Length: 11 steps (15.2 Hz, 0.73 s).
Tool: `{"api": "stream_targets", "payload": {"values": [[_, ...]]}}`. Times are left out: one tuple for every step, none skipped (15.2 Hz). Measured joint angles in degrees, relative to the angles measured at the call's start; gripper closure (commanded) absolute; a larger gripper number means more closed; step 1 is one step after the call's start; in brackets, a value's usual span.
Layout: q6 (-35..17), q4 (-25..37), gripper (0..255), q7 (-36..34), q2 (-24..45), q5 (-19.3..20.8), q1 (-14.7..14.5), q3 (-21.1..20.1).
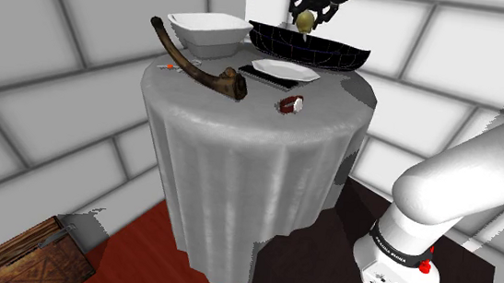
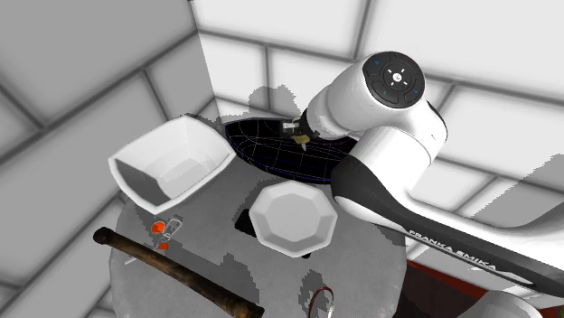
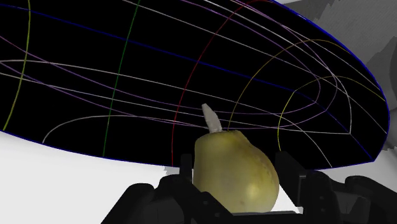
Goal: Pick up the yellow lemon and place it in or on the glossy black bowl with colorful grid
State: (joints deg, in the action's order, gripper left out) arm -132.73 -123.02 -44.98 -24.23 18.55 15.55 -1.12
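The lemon (image 3: 235, 175) is yellow-green and pear-shaped, with a pale stem. My gripper (image 3: 235, 194) is shut on it, one black finger (image 3: 291, 173) on each side. The glossy black bowl (image 3: 127, 76), crossed by thin coloured grid lines, lies just below and ahead of the fruit. In the shoulder view the gripper (image 1: 307, 15) holds the lemon (image 1: 305, 22) in the air above the bowl (image 1: 331, 52), over the middle. From the second exterior view the lemon (image 2: 301, 138) hangs over the bowl (image 2: 267, 149), with the arm covering part of it.
On the round draped table (image 1: 240, 153) stand a white square bowl (image 1: 208, 29) and a white plate (image 1: 285, 70). A long dark brown horn (image 1: 196, 62), a small red-brown object (image 1: 291, 104) and a tiny orange item (image 1: 166, 66) lie there too. A wooden crate (image 1: 19, 256) sits on the floor.
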Motion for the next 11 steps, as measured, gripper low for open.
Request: {"api": "stream_targets", "payload": {"values": [[-0.2,-0.2,255,0.0,0.0,0.0,0.0,0.0],[-0.3,-0.3,255,-0.1,0.0,0.1,0.0,0.0],[-0.4,-0.3,255,-0.1,0.0,0.1,0.0,0.0],[-0.4,-0.4,255,-0.1,0.0,0.1,0.0,0.0],[-0.4,-0.4,255,-0.1,0.0,0.1,0.0,0.0],[-0.4,-0.4,255,-0.1,0.0,0.1,0.0,0.0],[-0.4,-0.4,0,-0.1,0.0,0.1,0.0,0.0],[-0.4,-0.4,0,-0.1,0.0,0.1,0.0,0.0],[-0.4,-0.4,0,-0.1,0.0,0.1,0.0,0.0],[-0.4,-0.4,0,-0.1,0.0,0.1,0.0,0.0],[-0.4,-0.4,0,-0.1,0.0,0.1,0.0,0.0]]}}
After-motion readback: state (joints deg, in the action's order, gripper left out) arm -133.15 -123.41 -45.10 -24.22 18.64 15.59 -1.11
